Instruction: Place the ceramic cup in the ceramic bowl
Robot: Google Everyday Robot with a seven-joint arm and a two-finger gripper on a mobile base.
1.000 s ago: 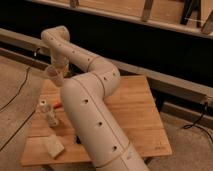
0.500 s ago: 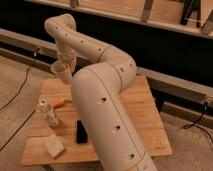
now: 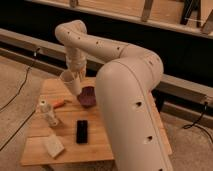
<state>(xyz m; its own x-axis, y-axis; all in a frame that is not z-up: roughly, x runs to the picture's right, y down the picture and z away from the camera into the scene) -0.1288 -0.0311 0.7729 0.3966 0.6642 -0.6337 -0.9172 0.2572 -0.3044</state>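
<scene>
The ceramic cup (image 3: 70, 81), pale whitish-pink and tapered, hangs tilted in the air at the end of my arm. My gripper (image 3: 75, 74) is shut on it, just above and left of the ceramic bowl (image 3: 87, 96). The bowl is dark maroon, shallow and round. It sits on the wooden table (image 3: 47, 90), partly hidden on its right side by my large arm link. The cup's lower edge is near the bowl's left rim; I cannot tell whether they touch.
A white bottle-shaped object (image 3: 48, 113) stands at the table's left with an orange item (image 3: 59, 104) beside it. A flat black slab (image 3: 81, 131) lies in the middle front. A pale block (image 3: 53, 145) lies at the front left. My arm (image 3: 130, 100) covers the table's right half.
The gripper has carried the cup to the right and upward, from over the table's back left to beside the bowl. The bowl, hidden before, now shows.
</scene>
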